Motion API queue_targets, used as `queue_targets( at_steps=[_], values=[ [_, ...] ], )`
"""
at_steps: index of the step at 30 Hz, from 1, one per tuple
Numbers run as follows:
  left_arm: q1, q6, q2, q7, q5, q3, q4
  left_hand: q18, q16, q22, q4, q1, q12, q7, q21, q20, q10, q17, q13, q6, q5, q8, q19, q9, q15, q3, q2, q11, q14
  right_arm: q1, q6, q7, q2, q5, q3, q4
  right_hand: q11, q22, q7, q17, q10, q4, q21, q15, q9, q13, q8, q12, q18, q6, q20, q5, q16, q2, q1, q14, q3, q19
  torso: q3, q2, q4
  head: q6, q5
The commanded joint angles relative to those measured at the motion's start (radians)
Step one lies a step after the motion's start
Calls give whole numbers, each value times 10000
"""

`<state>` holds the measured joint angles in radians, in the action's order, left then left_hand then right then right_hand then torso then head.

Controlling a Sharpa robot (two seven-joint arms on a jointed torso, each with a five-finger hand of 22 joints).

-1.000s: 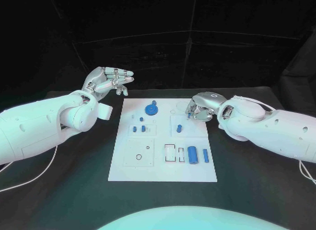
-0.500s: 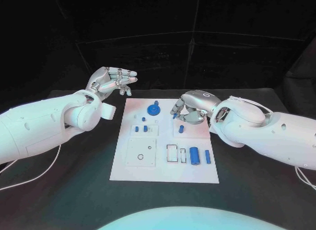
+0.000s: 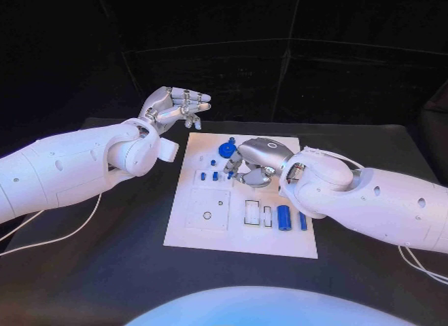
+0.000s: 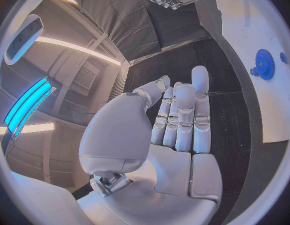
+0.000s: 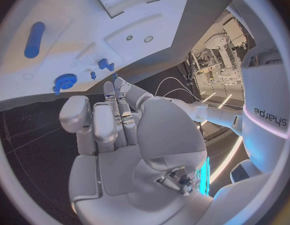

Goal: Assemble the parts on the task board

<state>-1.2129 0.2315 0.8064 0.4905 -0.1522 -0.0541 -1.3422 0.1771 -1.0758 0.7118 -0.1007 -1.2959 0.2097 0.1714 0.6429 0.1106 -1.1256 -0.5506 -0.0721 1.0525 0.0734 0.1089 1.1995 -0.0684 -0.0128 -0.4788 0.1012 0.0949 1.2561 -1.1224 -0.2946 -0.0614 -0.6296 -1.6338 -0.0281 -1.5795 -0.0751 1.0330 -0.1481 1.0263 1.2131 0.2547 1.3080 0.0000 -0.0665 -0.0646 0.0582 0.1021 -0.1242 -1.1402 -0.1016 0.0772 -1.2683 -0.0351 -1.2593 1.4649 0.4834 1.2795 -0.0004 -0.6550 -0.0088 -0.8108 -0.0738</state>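
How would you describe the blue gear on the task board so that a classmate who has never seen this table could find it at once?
Start with the white task board in the middle of the black table and go to its far end, between the two hands. There lies the blue gear, just beyond the fingers of the right hand. It is the one round, toothed blue piece; the other blue parts are small pegs or plain cylinders.

We stand in a robotics lab: black curtains enclose a black table, ceiling strip lights glow overhead, and racks of equipment line the room behind.
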Motion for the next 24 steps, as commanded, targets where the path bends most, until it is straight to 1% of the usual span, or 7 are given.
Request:
queue_targets(
  at_steps=[1, 3, 9, 12, 16, 21, 24],
  values=[
    [-15, -18, -26, 85, 49, 10, -39, 62, 61, -8, -9, -62, 39, 48, -55, 7, 37, 9, 16, -35, -3, 36, -67, 14, 3, 41, -76, 59, -70, 123, 169, 255, 181, -345, -27, 161, -32, 8, -14, 3, 17, 3, 44, -63, -15, 15, 70, -69, 145, -46, 2, 67, -68, 140, -1, 215, 75, 86, 4, 1, -7, -43, -91],
    [-15, -25, -33, 84, 49, 10, -48, 62, 61, -8, -9, -62, 39, 48, -55, 7, 37, 9, 16, -35, -3, 36, -67, 14, 3, 41, -76, 59, -70, 240, 201, 272, 300, -429, -53, 255, -36, 7, -18, 8, 11, -9, 45, -59, -15, 14, 69, -75, 145, -39, 0, 89, -77, 156, 4, 217, 92, 85, 8, 4, -16, -86, -162],
    [-15, -40, -63, 81, 49, 10, -49, 62, 61, -8, -9, -62, 39, 48, -55, 7, 37, 9, 16, -35, -3, 36, -67, 14, 3, 41, -76, 59, -70, 440, 366, 269, 581, -560, -98, 526, -42, 15, -23, 18, 7, -34, 51, -55, -15, 13, 70, -80, 146, -33, -2, 107, -90, 181, 25, 219, 104, 88, 8, 8, -10, -133, -255],
    [-15, -45, -72, 78, 49, 10, -48, 62, 61, -8, -9, -62, 39, 48, -55, 7, 37, 9, 16, -35, -3, 36, -67, 14, 3, 41, -76, 59, -70, 486, 441, 259, 635, -592, -191, 577, -43, 18, -25, 16, 5, -42, 52, -54, -15, 13, 70, -82, 147, -30, -3, 107, -91, 188, 31, 219, 105, 90, 5, 4, -6, -154, -276],
    [-15, -49, -79, 73, 49, 10, -37, 62, 61, -8, -9, -62, 39, 48, -55, 7, 37, 9, 16, -35, -3, 36, -67, 14, 3, 41, -76, 59, -70, 521, 483, 253, 708, -636, -274, 618, -45, 15, -27, 4, 2, -50, 52, -52, -14, 13, 70, -84, 146, -27, -4, 107, -87, 197, 38, 217, 107, 88, 7, 6, -25, -187, -343],
    [-15, -63, -99, 67, 49, 9, -24, 62, 61, -8, -9, -62, 39, 48, -55, 7, 37, 9, 16, -35, -3, 36, -67, 14, 3, 41, -76, 59, -70, 557, 524, 276, 799, -661, -312, 631, -46, 10, -28, 3, -1, -58, 50, -51, -14, 14, 69, -86, 145, -23, -4, 107, -88, 202, 44, 217, 109, 85, 4, 8, -13, -236, -394],
    [-15, -73, -108, 62, 49, 9, -18, 62, 61, -8, -9, -62, 39, 48, -55, 7, 37, 9, 16, -35, -3, 36, -67, 14, 3, 41, -76, 59, -70, 580, 542, 285, 830, -679, -320, 630, -47, 8, -29, 4, -4, -63, 49, -50, -13, 14, 68, -88, 145, -20, -5, 105, -90, 206, 48, 217, 110, 84, 2, 8, -13, -245, -415]
  ],
)
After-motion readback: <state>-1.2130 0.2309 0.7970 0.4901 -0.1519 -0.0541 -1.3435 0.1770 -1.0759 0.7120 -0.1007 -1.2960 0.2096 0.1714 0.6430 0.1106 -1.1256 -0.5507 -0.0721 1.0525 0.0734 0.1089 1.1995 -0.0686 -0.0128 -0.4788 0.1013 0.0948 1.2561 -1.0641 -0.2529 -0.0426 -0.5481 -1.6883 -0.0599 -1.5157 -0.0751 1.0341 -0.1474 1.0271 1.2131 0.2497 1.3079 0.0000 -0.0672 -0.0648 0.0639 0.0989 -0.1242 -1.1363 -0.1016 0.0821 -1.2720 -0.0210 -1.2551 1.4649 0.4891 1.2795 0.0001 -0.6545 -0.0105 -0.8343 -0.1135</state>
